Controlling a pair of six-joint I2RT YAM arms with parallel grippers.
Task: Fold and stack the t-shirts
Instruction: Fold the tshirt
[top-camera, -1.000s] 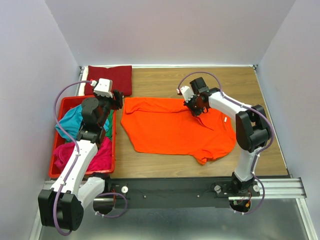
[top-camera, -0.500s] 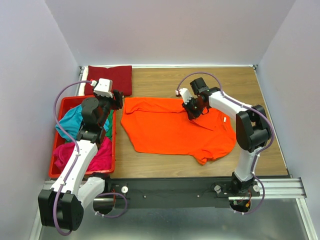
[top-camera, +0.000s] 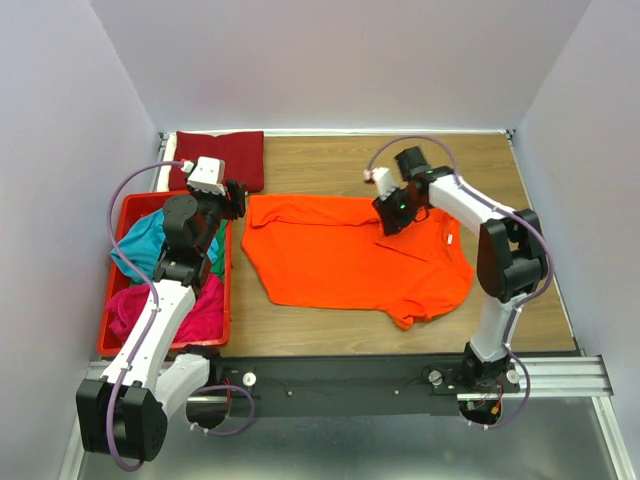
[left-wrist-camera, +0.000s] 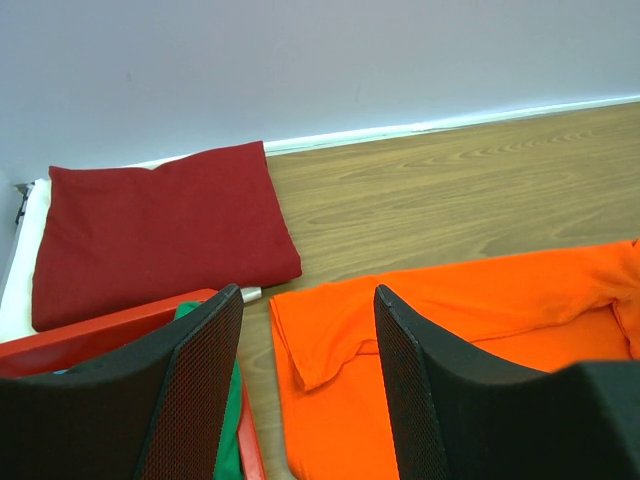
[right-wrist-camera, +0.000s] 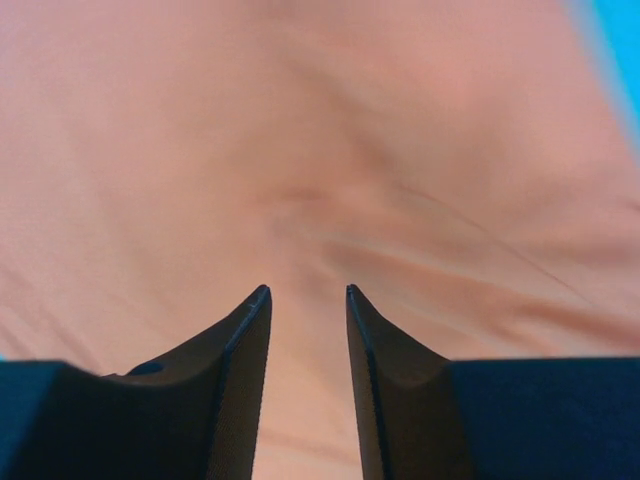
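Right tool (top-camera: 392, 208): it is hanging low over the far edge of the orange t-shirt (top-camera: 350, 255). In the wrist view the right tool (right-wrist-camera: 306, 293) is showing only a narrow gap, with cloth (right-wrist-camera: 300, 150) filling the frame beyond and nothing visibly pinched.
Left tool (top-camera: 235, 200): it is hovering part open and empty (left-wrist-camera: 307, 292), just beside the shirt's far left corner (left-wrist-camera: 300, 340).
Orange t-shirt: it is lying spread and wrinkled across the middle of the bench (top-camera: 330, 165), with a sleeve bunching at the near right.
Dark red t-shirt (top-camera: 225, 155): it is sitting folded in the far left corner (left-wrist-camera: 150, 230), apparently starting the stack.
Crate (top-camera: 228, 290): it is holding the teal (top-camera: 140, 245), magenta (top-camera: 200, 310) and green tees, all waiting.
Step in hand: judging by this, the orange shirt's fold is only beginning, with the right arm letting go of the sleeve it has just folded in.
Next move: the right tool is probably needing to finish letting go and move clear, while the left stays where it is.
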